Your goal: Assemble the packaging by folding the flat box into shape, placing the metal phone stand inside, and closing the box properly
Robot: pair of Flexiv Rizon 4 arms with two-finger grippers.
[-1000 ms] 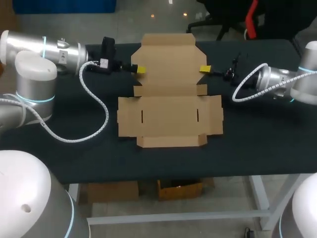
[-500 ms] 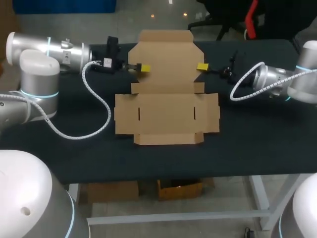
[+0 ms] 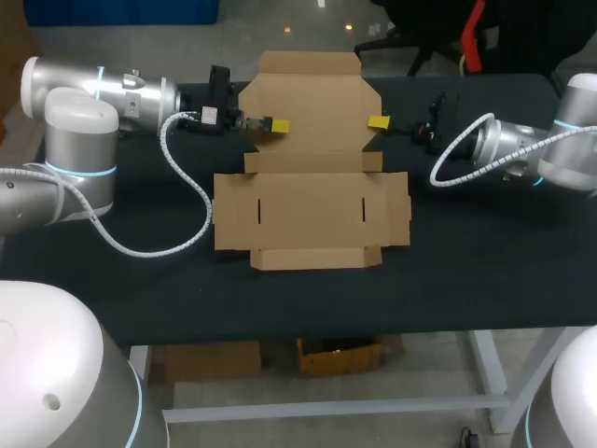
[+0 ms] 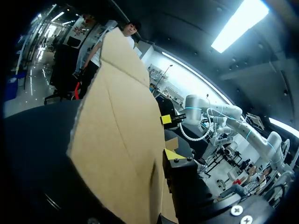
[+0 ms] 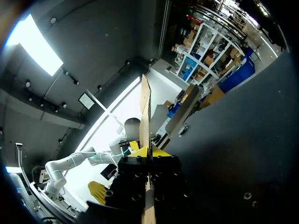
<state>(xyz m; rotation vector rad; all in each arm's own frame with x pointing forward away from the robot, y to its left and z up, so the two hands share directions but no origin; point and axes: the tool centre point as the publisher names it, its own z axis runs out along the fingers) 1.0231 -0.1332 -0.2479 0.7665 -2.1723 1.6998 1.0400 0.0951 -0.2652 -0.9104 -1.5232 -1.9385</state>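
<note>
Right gripper (image 3: 378, 122) clamps flat box's (image 3: 311, 210) far panel; left gripper (image 3: 271, 124) opposite, hold unclear. Uneven lift may twist panel free.

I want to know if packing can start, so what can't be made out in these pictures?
Metal phone stand: in no view, so its place is unknown.
Left wrist view: the flat box blocks most of the table beyond it.
Right wrist view: the flat box shows edge-on, hiding its faces and creases.
Head view: the flat box covers its own underside.
</note>
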